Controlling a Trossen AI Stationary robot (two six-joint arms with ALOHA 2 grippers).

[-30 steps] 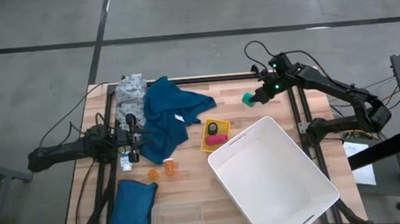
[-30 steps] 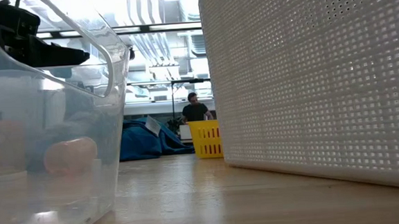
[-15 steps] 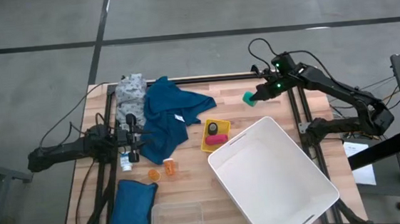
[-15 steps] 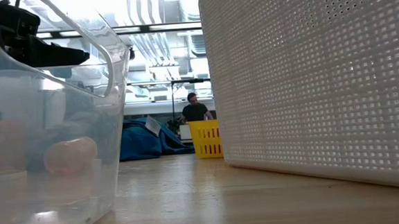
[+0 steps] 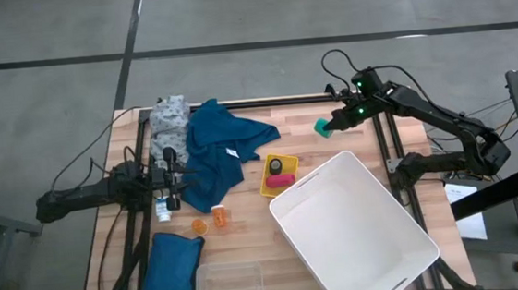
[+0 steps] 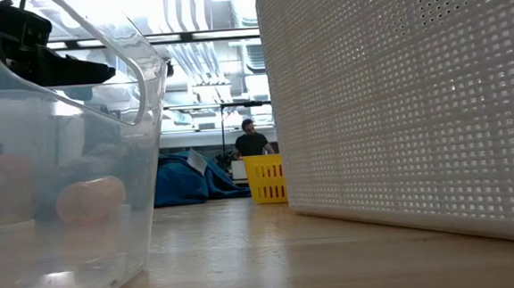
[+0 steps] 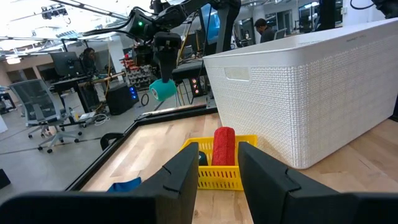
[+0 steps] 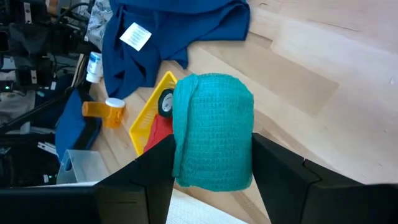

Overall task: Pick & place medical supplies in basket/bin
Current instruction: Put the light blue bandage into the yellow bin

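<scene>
Teal bandage roll [image 8: 212, 130] clamped between the right claw's [image 8: 212, 163] 2 fingers, above the table's [image 5: 370, 145] far edge.

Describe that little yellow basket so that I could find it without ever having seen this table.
Start at the big white bin on the table's right half. Just beyond its far left corner, between it and the crumpled blue garment, sits the small yellow basket. It is the only yellow thing there, with a pink roll and a dark roll inside it.
</scene>
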